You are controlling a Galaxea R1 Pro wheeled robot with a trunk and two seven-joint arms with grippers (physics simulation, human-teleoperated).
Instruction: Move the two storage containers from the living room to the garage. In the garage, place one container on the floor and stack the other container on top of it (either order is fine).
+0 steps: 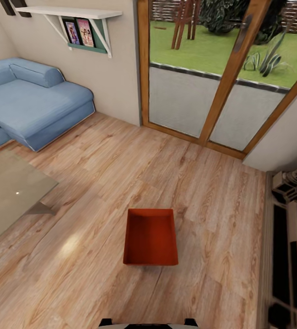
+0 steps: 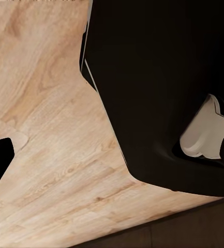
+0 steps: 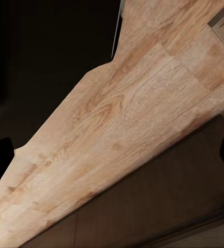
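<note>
An orange-red storage container (image 1: 150,237) sits open side up on the light wood plank floor (image 1: 98,274) of the living room, just ahead of the robot's base and apart from everything else. To its left is a glass tabletop (image 1: 6,196), farther back the blue sofa (image 1: 29,105), and to the right of that the wood-framed glass doors (image 1: 221,77). Whether either tool is wide or narrow cannot be told from the wrist views, where dark robot body (image 2: 158,77) hangs over the planks.

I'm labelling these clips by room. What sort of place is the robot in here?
Most likely a living room: a blue sofa by the wall, a glass-topped table, light wood plank floor, and wood-framed glass doors onto a garden. An orange-red bin sits on the planks.
</note>
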